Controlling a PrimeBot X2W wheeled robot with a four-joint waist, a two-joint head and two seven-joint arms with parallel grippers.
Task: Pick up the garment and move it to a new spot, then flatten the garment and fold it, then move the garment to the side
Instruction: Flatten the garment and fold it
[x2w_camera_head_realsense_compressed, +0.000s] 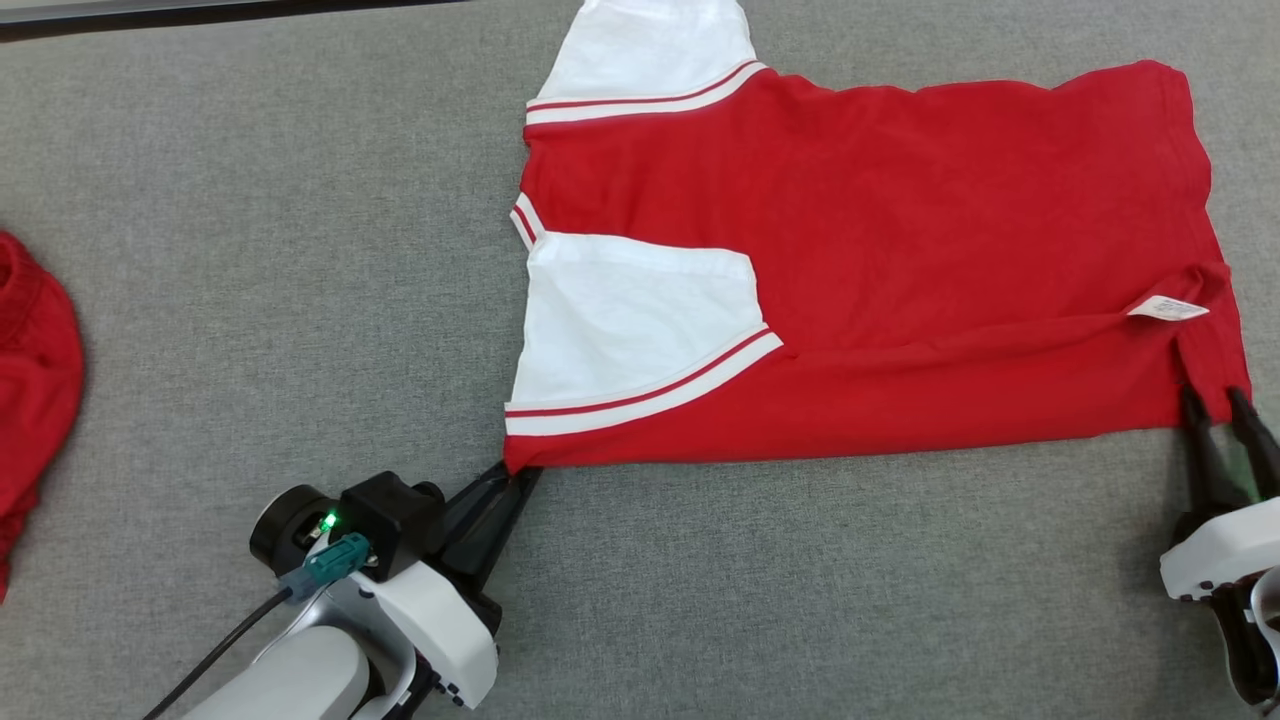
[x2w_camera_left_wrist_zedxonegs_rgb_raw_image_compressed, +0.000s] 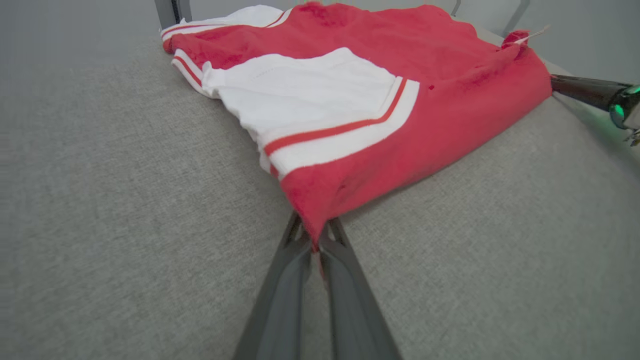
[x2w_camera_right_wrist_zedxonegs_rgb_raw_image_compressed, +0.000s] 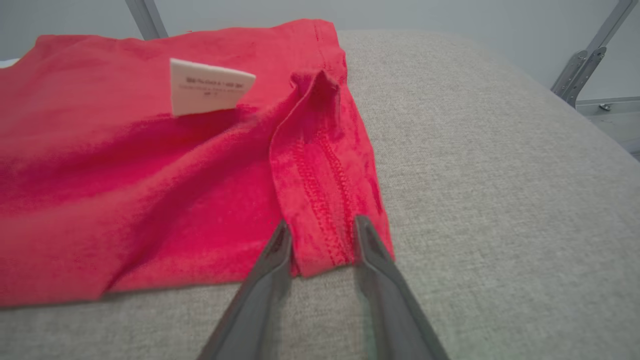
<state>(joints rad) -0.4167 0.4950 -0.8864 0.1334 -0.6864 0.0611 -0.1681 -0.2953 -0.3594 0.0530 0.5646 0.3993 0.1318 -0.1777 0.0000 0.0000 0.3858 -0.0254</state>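
The garment (x2w_camera_head_realsense_compressed: 900, 220) was laid flat in the middle of the grey counter (x2w_camera_head_realsense_compressed: 300, 250), and it looked folded over once, so the moving and flattening were judged done. Its near left corner was pinched tight by the jaws of the left gripper (x2w_camera_head_realsense_compressed: 522, 472). Its near right corner was set between the jaws of the right gripper (x2w_camera_head_realsense_compressed: 1215, 400), which were apart, not yet squeezed. More folding and the move aside were left. Counted: one garment, two white sleeves (x2w_camera_head_realsense_compressed: 630, 310), one white label (x2w_camera_head_realsense_compressed: 1168, 308), one other red cloth (x2w_camera_head_realsense_compressed: 30, 380) at the left edge — and two grippers.
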